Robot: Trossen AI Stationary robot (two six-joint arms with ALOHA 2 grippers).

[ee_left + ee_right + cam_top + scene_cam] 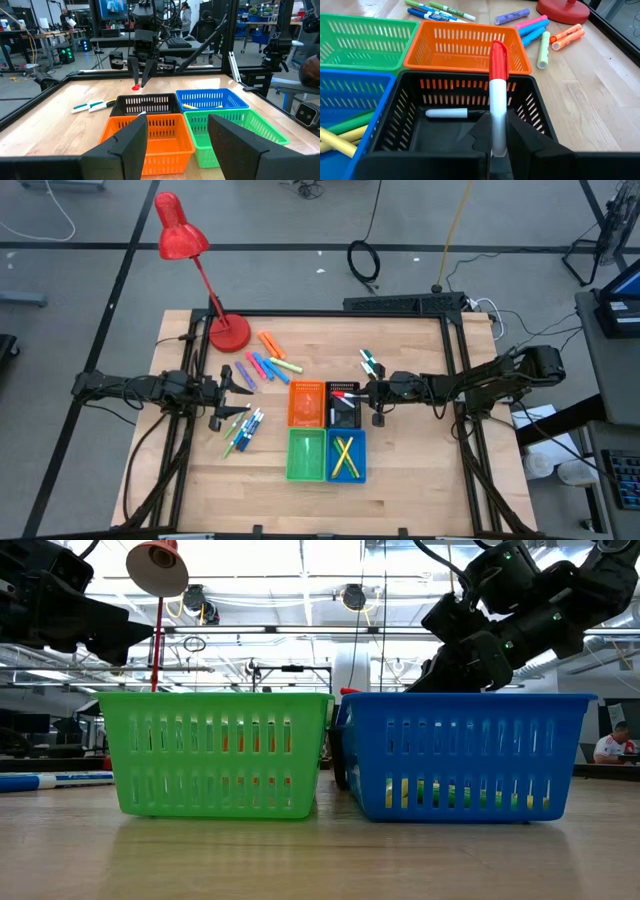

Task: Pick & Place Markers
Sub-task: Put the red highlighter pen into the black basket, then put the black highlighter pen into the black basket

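Right wrist view: right gripper's fingers (499, 137) clamp a white marker with a red cap (498, 95) over the black slotted plastic bin (530, 107); left gripper (232, 393) hangs open near loose markers on the desk.

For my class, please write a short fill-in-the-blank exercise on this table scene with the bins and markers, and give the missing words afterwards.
1. The right gripper holds a white marker with a ____ cap.
2. That marker hangs above the ____ bin.
3. Two yellow markers lie in the ____ bin.
4. The green bin holds ____ markers.

Missing words: red; black; blue; no
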